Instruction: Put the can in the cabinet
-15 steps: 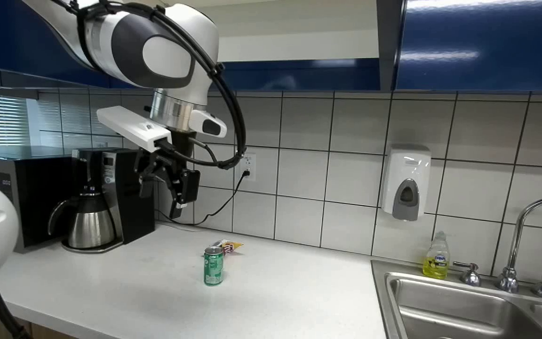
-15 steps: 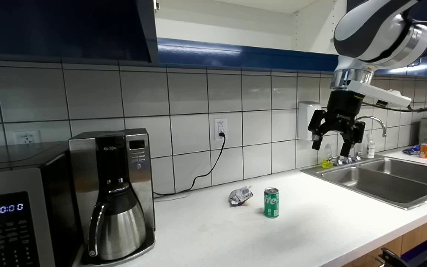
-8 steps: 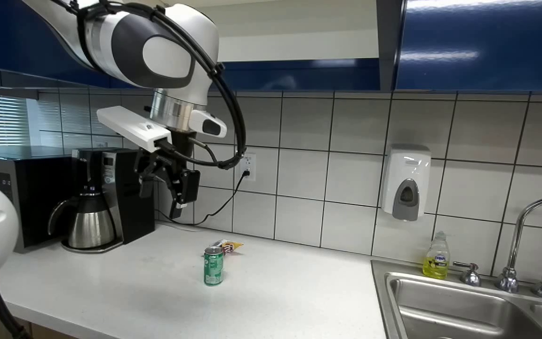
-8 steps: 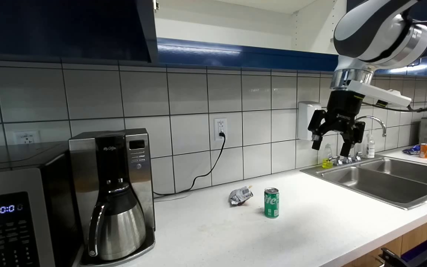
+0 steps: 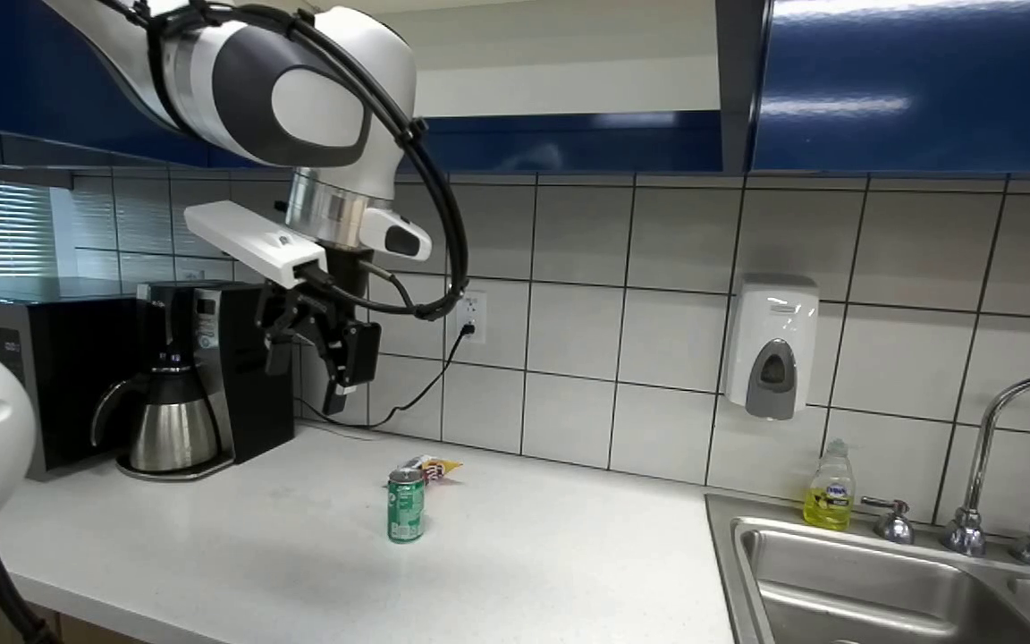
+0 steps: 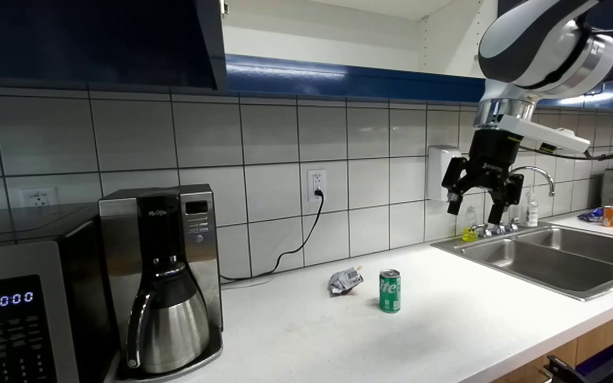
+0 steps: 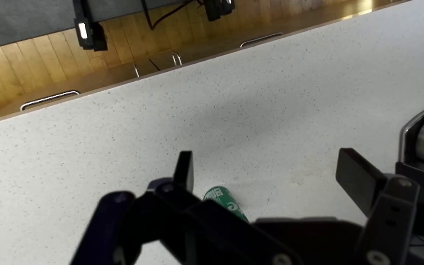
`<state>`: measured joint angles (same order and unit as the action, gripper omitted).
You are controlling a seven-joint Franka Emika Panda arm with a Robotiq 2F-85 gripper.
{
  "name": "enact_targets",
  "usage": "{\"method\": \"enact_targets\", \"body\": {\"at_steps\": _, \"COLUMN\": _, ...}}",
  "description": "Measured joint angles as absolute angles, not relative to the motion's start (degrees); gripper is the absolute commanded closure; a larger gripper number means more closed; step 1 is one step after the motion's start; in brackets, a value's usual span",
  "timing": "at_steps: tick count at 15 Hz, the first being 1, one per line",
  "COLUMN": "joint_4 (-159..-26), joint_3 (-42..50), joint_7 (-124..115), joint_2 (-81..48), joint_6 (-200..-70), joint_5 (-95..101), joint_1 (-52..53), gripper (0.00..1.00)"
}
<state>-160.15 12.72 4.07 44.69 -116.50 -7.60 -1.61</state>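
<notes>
The can (image 5: 406, 507) is small, green and stands upright on the white counter; it also shows in an exterior view (image 6: 390, 291). In the wrist view the can (image 7: 223, 198) is partly hidden behind a finger linkage. The overhead cabinet has a glossy blue lower edge (image 6: 338, 78) and a pale interior that stands open; its blue edge also shows in an exterior view (image 5: 569, 141). My gripper (image 6: 474, 210) is open and empty, well above the counter, pointing down and apart from the can. Its fingers spread wide in the wrist view (image 7: 267, 165).
A crumpled wrapper (image 6: 345, 281) lies beside the can. A coffee maker (image 6: 200, 255) and a microwave (image 6: 75, 298) stand at one end of the counter. A sink (image 6: 551, 260) with a faucet is at the other end. A soap dispenser (image 5: 772, 344) hangs on the tiled wall.
</notes>
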Motion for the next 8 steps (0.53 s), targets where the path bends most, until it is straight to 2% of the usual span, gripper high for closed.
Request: {"method": "enact_targets", "body": {"at_steps": 8, "joint_4": -159.88, "joint_3": 12.64, "joint_7": 4.07, "joint_2": 40.96, "joint_6": -119.54, "joint_5": -7.55, "joint_1": -1.65, "gripper": 0.00}}
